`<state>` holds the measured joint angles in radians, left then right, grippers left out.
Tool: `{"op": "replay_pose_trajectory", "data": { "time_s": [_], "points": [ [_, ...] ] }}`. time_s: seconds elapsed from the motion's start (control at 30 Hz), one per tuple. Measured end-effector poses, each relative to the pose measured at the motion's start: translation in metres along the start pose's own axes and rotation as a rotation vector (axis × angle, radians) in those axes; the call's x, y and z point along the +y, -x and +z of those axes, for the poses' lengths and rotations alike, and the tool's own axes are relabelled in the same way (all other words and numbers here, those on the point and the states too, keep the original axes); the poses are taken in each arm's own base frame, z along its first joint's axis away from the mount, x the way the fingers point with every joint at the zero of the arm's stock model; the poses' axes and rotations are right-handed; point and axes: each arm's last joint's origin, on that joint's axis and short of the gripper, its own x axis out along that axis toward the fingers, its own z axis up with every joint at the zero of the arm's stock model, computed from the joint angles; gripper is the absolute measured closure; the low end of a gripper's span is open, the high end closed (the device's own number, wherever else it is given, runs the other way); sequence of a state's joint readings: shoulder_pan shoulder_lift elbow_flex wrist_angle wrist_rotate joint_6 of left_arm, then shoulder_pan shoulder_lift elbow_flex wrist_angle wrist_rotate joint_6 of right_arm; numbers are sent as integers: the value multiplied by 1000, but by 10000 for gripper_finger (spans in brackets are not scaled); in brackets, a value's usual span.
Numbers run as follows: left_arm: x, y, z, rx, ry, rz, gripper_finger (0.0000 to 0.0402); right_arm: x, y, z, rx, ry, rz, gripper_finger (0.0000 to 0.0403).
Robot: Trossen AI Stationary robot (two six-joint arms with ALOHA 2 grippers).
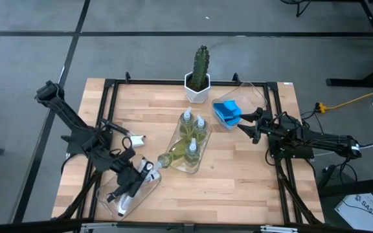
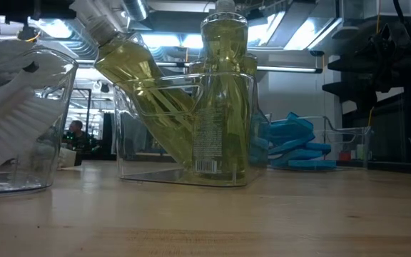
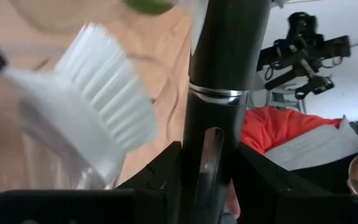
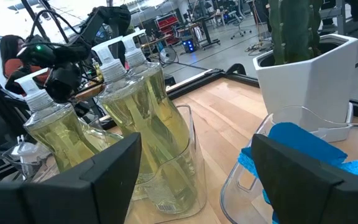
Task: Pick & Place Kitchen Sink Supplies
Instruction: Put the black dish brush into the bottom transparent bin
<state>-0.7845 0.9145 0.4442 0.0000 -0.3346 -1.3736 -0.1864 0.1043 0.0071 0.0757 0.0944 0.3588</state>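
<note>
My left gripper (image 1: 136,180) is over a clear tray (image 1: 112,199) at the table's near left, shut on a slim black-handled brush (image 3: 224,68). A second brush lies in that tray, white head (image 3: 107,102) showing; in the low view it (image 2: 13,118) rests against the tray wall. Bottles of yellow-green liquid (image 1: 192,133) stand in a clear tray (image 1: 203,155) at mid-table; one bottle (image 2: 138,78) leans out over its rim. Blue sponges (image 1: 226,111) lie in a clear tray at the far right. My right gripper (image 1: 247,127) waits open just beside them. My left gripper pinches the brush's black handle (image 3: 219,134) between its two fingers, just below the handle's chrome ring (image 3: 218,94). The handle runs on past the fingers toward the leaning bottle. Whether the brush touches the tray, I cannot tell.
A green cactus in a white pot (image 1: 199,81) stands at the far edge, behind the bottles. A black metal frame (image 1: 109,87) runs around the wooden tabletop. Bare wood lies along the near edge between the two arms.
</note>
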Motion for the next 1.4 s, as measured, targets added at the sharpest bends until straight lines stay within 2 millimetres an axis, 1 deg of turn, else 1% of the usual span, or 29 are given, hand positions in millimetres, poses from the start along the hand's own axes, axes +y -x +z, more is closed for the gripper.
{"op": "replay_pose_trajectory", "data": {
  "time_s": [0.17,0.37,0.57,0.67,0.77,0.97,1.1,1.23,1.4],
  "points": [
    [3,-5,-3,25,87,29,291,0,0,0,0,0,0,102],
    [6,-10,-6,58,148,58,288,0,0,0,0,0,0,102],
    [13,-14,-10,116,138,122,221,0,0,0,0,0,0,102],
    [16,-15,-12,148,132,148,208,0,0,0,0,0,0,102],
    [16,-14,-13,173,134,147,206,0,0,0,0,0,0,102],
    [9,-6,-9,174,145,83,214,0,0,0,0,0,0,102],
    [4,3,0,145,148,22,220,0,0,0,0,0,0,102],
    [0,14,12,76,72,-41,220,0,0,0,0,0,0,102],
    [2,29,27,4,1,-49,220,0,0,0,0,0,0,102]
  ]
}}
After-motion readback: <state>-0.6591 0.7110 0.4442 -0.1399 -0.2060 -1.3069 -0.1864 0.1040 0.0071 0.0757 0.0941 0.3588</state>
